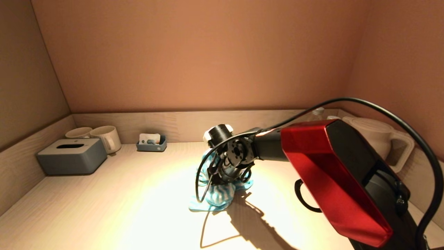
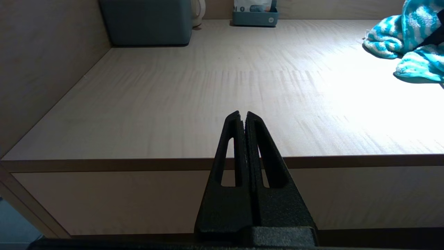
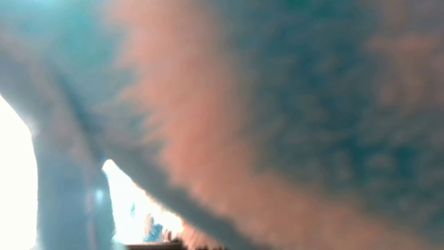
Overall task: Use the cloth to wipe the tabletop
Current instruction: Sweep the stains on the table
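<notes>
Right arm's red shell is nearest the head camera, filling the 4 o'clock part of that view, black cable looping over it. It reaches in toward centre, wrist pointing down into the cloth. Right pincer is buried in the fabric; finger spread can't be told, cloth and wrist body hide the tips. Cloth is teal and white striped, bunched in a heap on the surface, about mid-surface, part of it rising up around the wrist, the rest spilling toward 7 o'clock of the wrist.

Right wrist view: only blurred teal and pinkish fabric pressed against the lens, bright surface patch at 7 o'clock, no fingers readable.

Left pincer sits outside the head view; left wrist view shows it hovering off the front edge of the surface, fingers pressed together, holding nothing, well apart from the cloth, which lies at 2 o'clock in that view.

Head view, back left at 10 o'clock: grey tissue box, two white mugs behind it, small blue tray with sachets against the back wall. Back right at 2 o'clock: white kettle, partly behind the arm.
</notes>
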{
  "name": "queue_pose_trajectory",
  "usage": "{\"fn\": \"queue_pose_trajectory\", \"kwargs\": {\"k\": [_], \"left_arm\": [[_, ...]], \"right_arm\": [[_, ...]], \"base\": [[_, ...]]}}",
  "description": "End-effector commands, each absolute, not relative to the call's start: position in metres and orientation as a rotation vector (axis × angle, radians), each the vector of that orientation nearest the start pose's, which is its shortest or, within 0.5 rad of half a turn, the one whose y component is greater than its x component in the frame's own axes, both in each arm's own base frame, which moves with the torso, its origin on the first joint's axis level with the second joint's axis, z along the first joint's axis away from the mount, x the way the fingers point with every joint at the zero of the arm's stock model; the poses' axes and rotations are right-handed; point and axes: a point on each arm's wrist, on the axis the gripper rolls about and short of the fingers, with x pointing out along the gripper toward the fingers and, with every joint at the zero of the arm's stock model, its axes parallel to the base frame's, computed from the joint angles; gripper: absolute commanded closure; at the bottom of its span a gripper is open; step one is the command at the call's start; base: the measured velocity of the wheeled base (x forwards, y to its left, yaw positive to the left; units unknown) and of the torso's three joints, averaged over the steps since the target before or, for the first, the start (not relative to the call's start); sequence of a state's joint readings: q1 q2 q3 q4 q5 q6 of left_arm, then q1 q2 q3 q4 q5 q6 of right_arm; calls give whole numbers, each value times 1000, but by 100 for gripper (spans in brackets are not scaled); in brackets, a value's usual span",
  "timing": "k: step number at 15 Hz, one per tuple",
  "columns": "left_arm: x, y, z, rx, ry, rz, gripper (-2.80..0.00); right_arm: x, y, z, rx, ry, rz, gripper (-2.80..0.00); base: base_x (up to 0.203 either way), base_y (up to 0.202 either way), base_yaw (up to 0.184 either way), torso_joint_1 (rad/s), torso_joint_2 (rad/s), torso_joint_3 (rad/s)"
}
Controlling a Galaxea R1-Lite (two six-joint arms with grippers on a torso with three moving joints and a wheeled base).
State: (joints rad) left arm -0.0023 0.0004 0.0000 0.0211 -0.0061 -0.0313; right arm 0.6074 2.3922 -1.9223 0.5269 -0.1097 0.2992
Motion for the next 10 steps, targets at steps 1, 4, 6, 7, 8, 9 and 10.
{"fn": "queue_pose_trajectory", "kwargs": {"k": [1,4,6,7,8,9,10], "left_arm": [[-23,0,73,-32,22,-9,0],[-23,0,73,-32,22,-9,0],[-23,0,73,-32,22,-9,0],[-23,0,73,-32,22,-9,0],[-23,0,73,-32,22,-9,0],[-23,0,73,-32,22,-9,0],[-23,0,73,-32,22,-9,0]], "right_arm": [[394,254,116,-62,927,309,0],[403,244,117,-45,902,289,0],[417,220,121,-13,879,239,0],[420,207,134,5,856,218,0],[420,199,142,15,843,206,0],[419,194,149,21,833,199,0],[417,189,153,24,835,191,0]], "base": [[0,0,0,0,0,0],[0,0,0,0,0,0],[0,0,0,0,0,0],[0,0,0,0,0,0],[0,0,0,0,0,0],[0,0,0,0,0,0],[0,0,0,0,0,0]]}}
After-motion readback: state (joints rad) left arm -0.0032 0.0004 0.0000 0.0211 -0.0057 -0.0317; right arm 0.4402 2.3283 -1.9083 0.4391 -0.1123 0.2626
